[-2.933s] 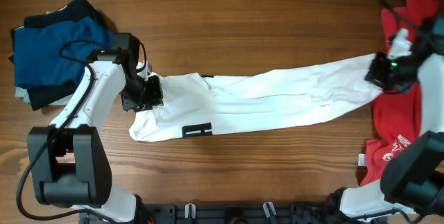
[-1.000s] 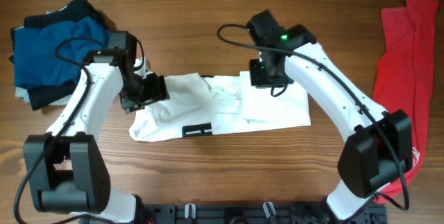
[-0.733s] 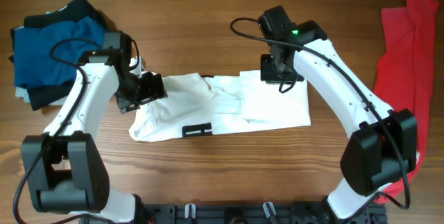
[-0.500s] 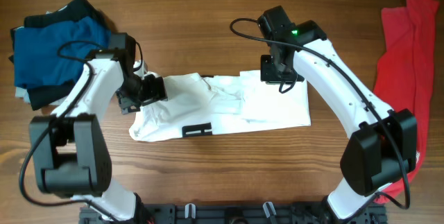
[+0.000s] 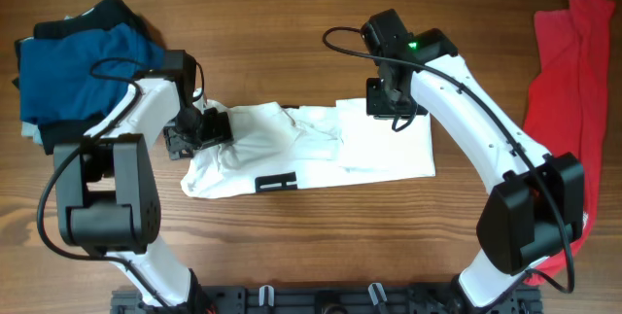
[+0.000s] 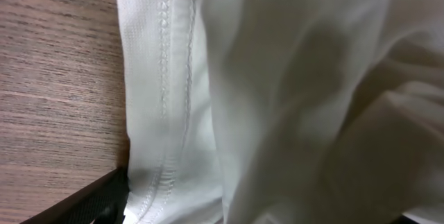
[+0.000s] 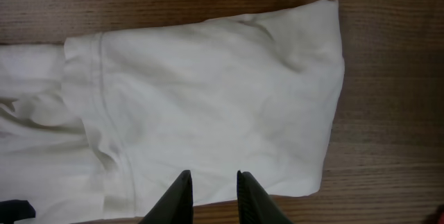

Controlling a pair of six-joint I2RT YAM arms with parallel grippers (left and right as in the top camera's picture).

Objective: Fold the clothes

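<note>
The white T-shirt lies partly folded on the table's middle, its black bar print at the near edge. My left gripper sits low at the shirt's left end. In the left wrist view the stitched hem fills the picture, and one black finger stands wide at the lower left, so the jaws are open around the cloth. My right gripper hovers over the folded right part. Its fingers are slightly parted and empty. In the overhead view the right gripper is at the shirt's far edge.
A pile of folded blue and black garments lies at the far left. A red shirt is spread along the right edge. Bare wooden table shows behind and in front of the white shirt.
The right gripper carried the shirt's stretched right end leftward, laid it over the middle, let go and drew slightly right. The left arm's elbow swung in; its gripper stayed at the left end.
</note>
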